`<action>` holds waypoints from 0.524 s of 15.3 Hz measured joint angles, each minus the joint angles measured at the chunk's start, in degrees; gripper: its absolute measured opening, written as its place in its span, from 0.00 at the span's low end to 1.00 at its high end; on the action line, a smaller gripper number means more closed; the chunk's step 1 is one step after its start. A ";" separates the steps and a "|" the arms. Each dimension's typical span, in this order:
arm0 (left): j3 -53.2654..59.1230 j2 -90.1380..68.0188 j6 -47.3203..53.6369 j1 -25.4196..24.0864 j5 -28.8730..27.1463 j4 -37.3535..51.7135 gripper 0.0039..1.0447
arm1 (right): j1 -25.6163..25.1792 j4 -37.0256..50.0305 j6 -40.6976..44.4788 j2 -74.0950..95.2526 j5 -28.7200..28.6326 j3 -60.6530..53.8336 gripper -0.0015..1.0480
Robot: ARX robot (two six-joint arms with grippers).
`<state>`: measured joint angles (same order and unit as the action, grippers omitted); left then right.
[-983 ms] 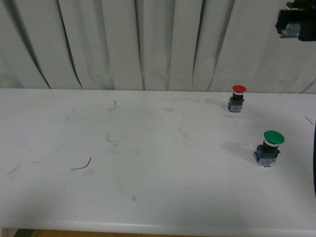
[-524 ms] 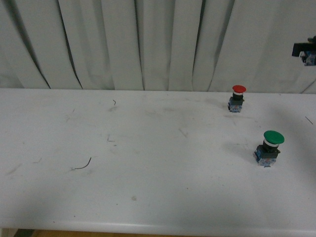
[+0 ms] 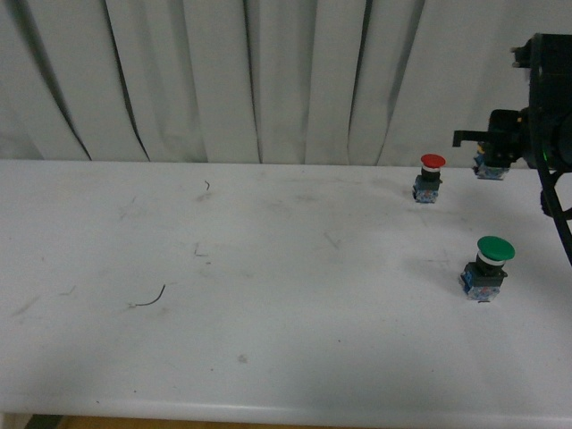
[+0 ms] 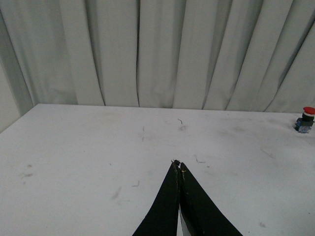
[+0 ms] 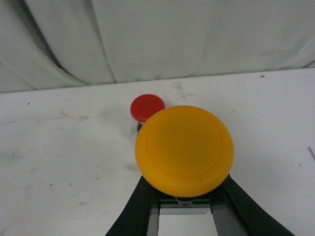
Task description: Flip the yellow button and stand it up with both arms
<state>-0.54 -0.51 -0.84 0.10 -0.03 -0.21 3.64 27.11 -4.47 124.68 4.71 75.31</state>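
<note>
Right fingers (image 5: 130, 216): closed on the yellow button (image 5: 183, 149), clamping its body just under the cap, one finger on each side.
Yellow button: held between the right fingers, with its round cap facing back toward the wrist and its base pointing away. The front view shows only a blue part of the base below the right arm (image 3: 550, 98). Whether the base touches the worktop (image 3: 268, 313) cannot be told.
Left fingers (image 4: 170, 196): pressed together at the tips and holding nothing, above bare worktop.
Red button (image 5: 147, 107): upright just beyond the held cap, near the right fingers and well apart from the left ones.
Green button (image 3: 494, 248): upright on the worktop, near the right fingers but closer to the robot than they are.
Step in hand: probably the placing, with the button gripped and brought in by the red one.
Next move: likely to set the base flat on the worktop clear of the red button. The left fingers need not cross over and steady it before the right pair lets go.
</note>
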 joint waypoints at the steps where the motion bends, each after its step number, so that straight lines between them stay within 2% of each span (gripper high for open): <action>1: 0.00 0.00 0.00 0.00 0.00 0.00 0.01 | 0.90 -1.90 -0.50 1.27 0.00 1.86 0.23; 5: 0.00 0.00 0.00 0.00 0.00 0.00 0.01 | 3.82 -2.54 -2.47 4.61 0.96 3.15 0.23; 8: 0.00 0.00 0.00 0.00 0.00 -0.02 0.01 | 3.80 -2.21 -4.09 6.56 3.04 3.15 0.23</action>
<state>-0.54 -0.51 -0.84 0.10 -0.03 -0.23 7.44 24.91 -8.56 131.24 7.75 78.46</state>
